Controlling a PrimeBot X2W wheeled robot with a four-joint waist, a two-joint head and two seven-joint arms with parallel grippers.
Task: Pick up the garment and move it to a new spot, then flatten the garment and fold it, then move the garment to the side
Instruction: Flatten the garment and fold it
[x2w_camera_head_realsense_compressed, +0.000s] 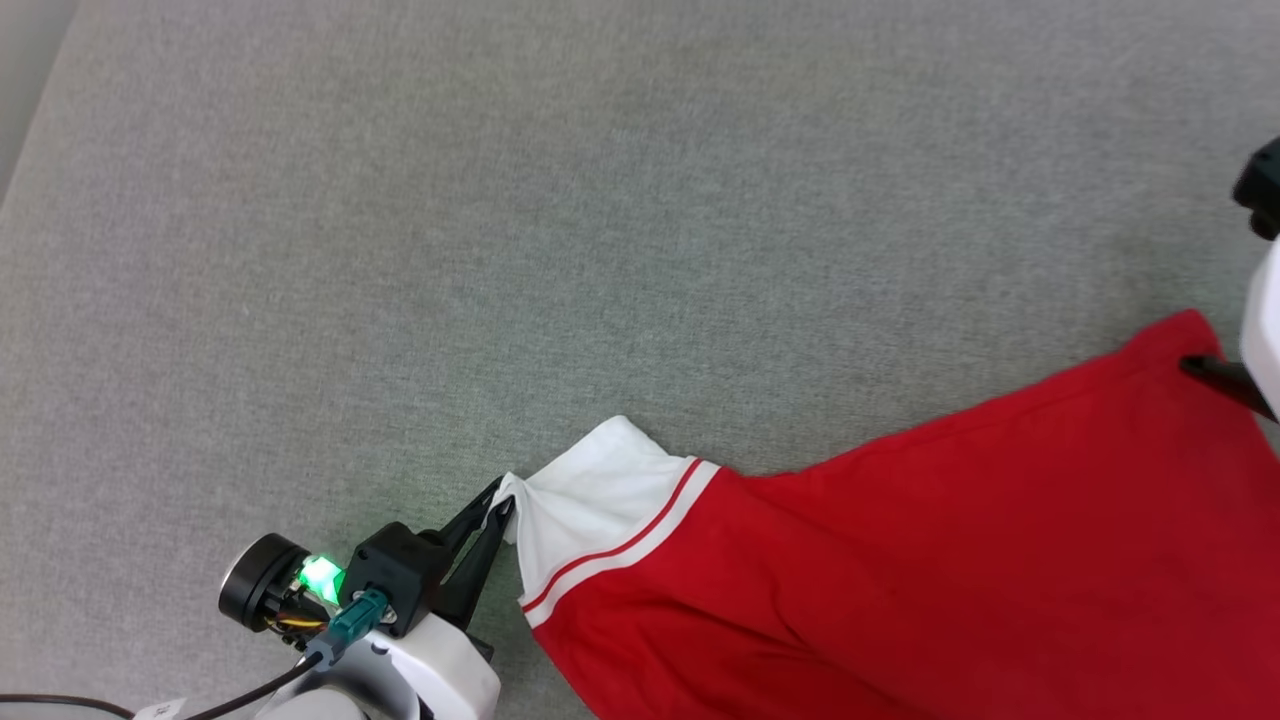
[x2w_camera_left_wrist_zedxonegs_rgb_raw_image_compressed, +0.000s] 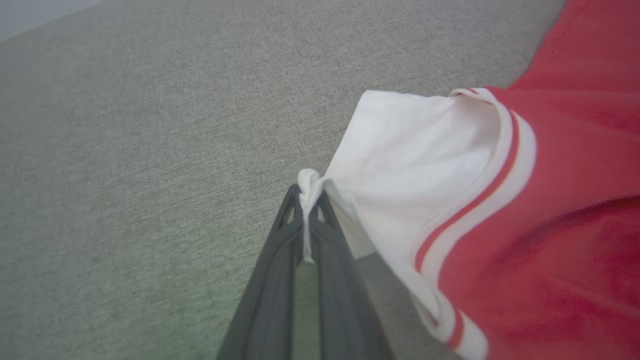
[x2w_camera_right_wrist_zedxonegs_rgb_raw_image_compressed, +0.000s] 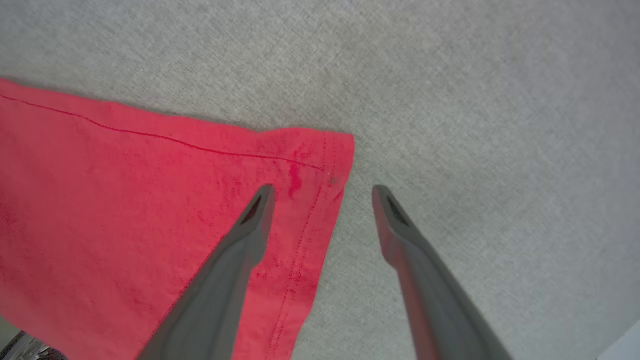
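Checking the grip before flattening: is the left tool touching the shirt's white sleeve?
Touching. The left wrist view shows the left tool shut on the sleeve of the shirt, white cloth bunched between its tips.

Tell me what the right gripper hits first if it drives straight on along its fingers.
Most likely the red hem corner of the garment: the open right gripper straddles its edge, one finger over the cloth, the other over the grey surface beside it. Its height above them is unclear.
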